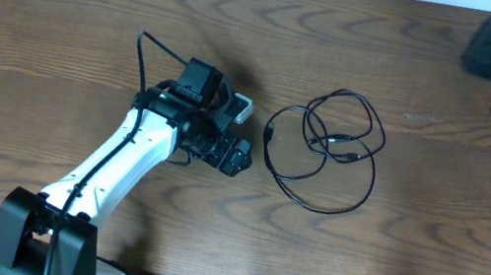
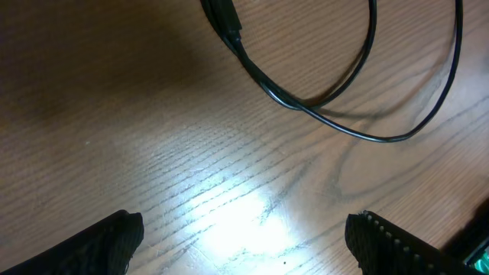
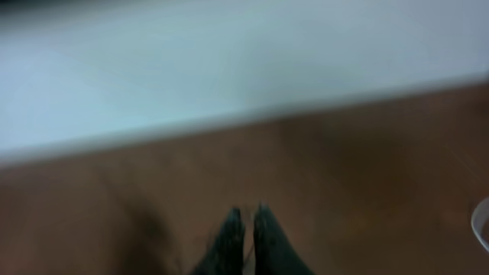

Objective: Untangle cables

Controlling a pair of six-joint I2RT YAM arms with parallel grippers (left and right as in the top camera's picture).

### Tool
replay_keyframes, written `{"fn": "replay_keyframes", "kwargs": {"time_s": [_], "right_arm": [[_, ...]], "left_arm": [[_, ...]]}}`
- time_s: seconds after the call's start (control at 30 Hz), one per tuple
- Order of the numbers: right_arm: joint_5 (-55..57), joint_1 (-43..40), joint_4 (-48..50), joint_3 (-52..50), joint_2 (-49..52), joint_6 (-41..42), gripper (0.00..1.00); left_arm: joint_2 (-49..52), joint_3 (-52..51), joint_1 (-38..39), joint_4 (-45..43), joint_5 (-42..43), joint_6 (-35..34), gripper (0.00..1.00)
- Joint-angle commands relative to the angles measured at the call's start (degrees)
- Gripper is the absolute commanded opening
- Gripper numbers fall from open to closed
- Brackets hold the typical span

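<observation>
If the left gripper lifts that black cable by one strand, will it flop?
Probably floppy: the cable lies in loose overlapping loops, so a lifted strand would likely drag the rest. It looks thin and light, so a push should slide it across the smooth table.

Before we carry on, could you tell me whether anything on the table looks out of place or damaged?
Nothing stands out. The thin black cable lies in loose overlapping loops on the brown wooden table, ahead of the open left gripper, apparently intact.
</observation>
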State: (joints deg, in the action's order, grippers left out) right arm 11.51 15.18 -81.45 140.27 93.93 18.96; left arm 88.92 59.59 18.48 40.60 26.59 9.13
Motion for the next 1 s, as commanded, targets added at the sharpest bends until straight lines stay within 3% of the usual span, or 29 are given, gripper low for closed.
{"fn": "replay_keyframes", "kwargs": {"time_s": [0.0,0.13,0.3,0.4,0.43,0.6,0.83,0.97], "right_arm": [[-3.43,-0.13,-1.66,-6.88,5.35,-0.9,0.07],[-5.07,-0.13,-1.51,-16.5,12.07,-5.09,0.08],[-5.01,-0.09,-1.42,-22.03,20.06,-11.98,0.01],[-4.11,-0.22,-2.29,-23.28,27.52,-31.87,0.04],[-3.43,-0.31,-2.25,-23.52,29.07,-33.48,0.05],[-2.54,-0.24,-1.49,-24.11,37.7,-45.72,0.14],[-0.68,-0.52,6.16,-24.11,43.95,-46.88,0.29],[-0.74,-1.2,10.97,-24.15,44.74,-46.86,0.5]], "left_arm": [[-0.07,0.52,-0.02,0.02,-0.52,-2.49,0.9],[-0.07,0.52,-0.02,-1.01,-0.55,-10.75,0.88],[-0.07,0.52,-0.02,-0.98,-0.52,-13.77,0.88],[-0.07,0.52,-0.02,-0.72,-0.52,-13.77,0.88],[-0.07,0.52,-0.02,-0.59,-0.52,-13.77,0.88],[-0.07,0.52,-0.02,-0.57,-0.52,-13.75,0.89],[-0.07,0.52,-0.02,-0.59,-0.55,-13.73,0.89],[-0.07,0.52,-0.02,-0.59,-0.55,-13.73,0.89]]}}
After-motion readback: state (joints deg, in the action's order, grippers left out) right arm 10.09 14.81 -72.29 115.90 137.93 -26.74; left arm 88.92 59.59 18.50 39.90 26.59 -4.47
